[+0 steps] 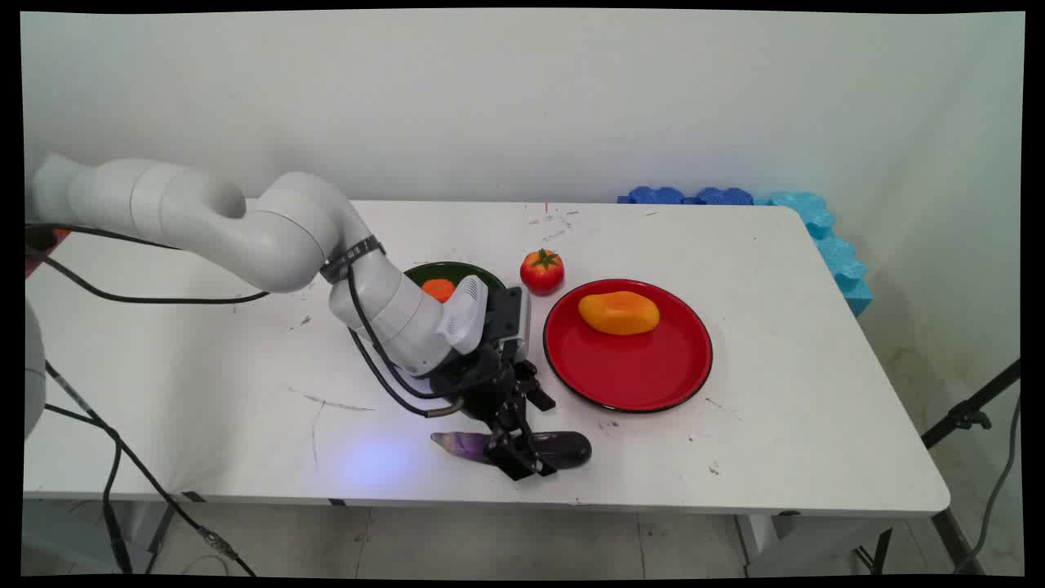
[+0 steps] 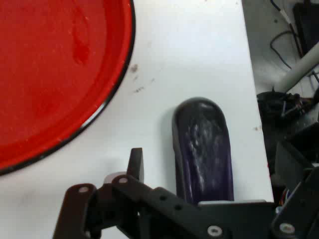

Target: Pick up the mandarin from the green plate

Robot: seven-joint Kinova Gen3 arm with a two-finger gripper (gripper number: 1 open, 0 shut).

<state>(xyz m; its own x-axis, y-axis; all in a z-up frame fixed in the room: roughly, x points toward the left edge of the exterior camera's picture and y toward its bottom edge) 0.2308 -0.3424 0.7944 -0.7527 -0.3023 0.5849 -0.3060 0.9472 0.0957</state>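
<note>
Eggplant (image 1: 522, 447) lies flat on the counter (image 1: 245, 392), directly under our gripper (image 1: 522, 457); jaws straddle it (contact: cannot tell). Red plate (image 1: 629, 376) sits just beyond the jaws.

Robot lab or test cell, not a home. White table (image 1: 735, 245) is scuffed and marked, pushed against a bare white wall (image 1: 490, 98). White arm (image 1: 269, 229) runs loose black cables (image 1: 122, 294) across the tabletop. Props are plastic play food: eggplant (image 1: 563, 447) at the end effector (image 1: 522, 457), red plate (image 1: 629, 367) just beyond it with a mango (image 1: 619, 313) on it, tomato (image 1: 542, 270) and a dark bowl (image 1: 449, 273) farther back. Blue foam padding (image 1: 824, 237) lines the table's far right edge, well away from the end effector. Black tripod leg (image 1: 971, 408) stands off to the right, plain tiled floor (image 1: 531, 539) underneath.
</note>
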